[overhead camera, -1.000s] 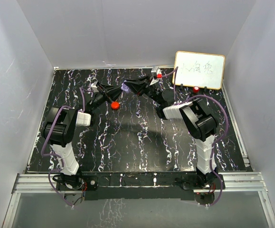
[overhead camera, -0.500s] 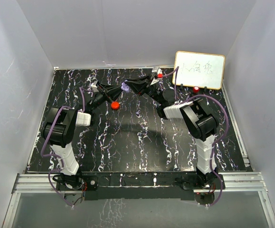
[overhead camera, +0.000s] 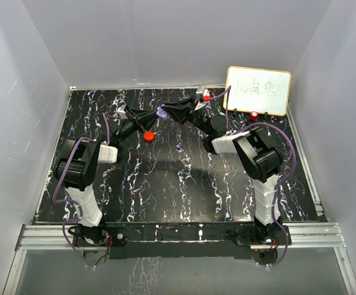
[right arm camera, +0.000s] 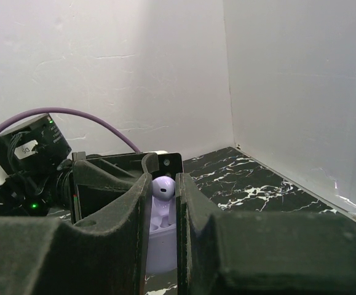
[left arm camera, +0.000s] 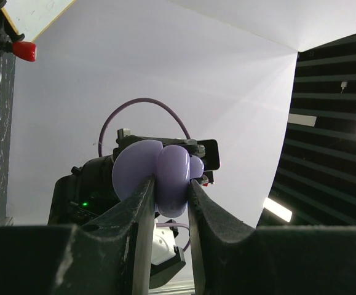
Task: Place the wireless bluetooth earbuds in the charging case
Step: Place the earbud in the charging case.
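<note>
My left gripper (overhead camera: 155,114) is shut on a pale purple charging case (left arm camera: 165,175), held off the table with its lid open; the case also shows in the top view (overhead camera: 162,112). My right gripper (overhead camera: 169,112) meets it from the right and is shut on a pale purple earbud (right arm camera: 163,188). In the right wrist view the earbud stands stem down, and its stem reaches the case's open tray (right arm camera: 160,246). In that view my right gripper (right arm camera: 163,182) faces the left gripper's fingers (right arm camera: 110,184) just behind. A red round case (overhead camera: 147,136) lies on the table below the left gripper.
A small whiteboard (overhead camera: 258,90) stands at the back right, with a red knob (overhead camera: 253,115) at its feet. White walls enclose the black marbled table (overhead camera: 165,184) on three sides.
My right gripper has stayed still at the case held by the left gripper. Nothing else has moved.
</note>
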{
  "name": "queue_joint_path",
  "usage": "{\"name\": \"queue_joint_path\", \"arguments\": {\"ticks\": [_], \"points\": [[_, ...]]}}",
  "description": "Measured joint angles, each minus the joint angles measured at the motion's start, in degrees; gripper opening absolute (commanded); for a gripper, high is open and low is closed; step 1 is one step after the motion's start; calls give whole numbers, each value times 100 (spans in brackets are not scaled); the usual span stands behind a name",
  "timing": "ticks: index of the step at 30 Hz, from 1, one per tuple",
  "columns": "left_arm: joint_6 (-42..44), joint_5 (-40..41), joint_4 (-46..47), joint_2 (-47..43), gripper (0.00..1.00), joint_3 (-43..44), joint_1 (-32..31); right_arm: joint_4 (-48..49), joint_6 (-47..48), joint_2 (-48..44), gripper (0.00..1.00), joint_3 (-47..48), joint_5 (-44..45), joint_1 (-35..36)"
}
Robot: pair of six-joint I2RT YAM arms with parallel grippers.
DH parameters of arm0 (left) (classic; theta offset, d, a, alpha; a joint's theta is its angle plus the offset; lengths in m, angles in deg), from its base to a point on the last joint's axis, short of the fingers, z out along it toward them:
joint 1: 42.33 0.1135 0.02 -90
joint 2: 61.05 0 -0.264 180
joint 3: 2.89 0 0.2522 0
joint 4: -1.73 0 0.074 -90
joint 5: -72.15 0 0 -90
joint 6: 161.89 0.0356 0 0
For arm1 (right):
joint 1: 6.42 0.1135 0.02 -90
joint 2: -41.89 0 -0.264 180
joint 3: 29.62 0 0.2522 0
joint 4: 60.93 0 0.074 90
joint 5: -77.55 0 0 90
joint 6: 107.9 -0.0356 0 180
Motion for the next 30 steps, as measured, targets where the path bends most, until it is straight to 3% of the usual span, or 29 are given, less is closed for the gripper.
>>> {"name": "queue_joint_path", "arguments": {"ticks": [30], "points": [[-2,4,0,26,0,101,-4,4,68,-66,0,-42,-39,-35]]}}
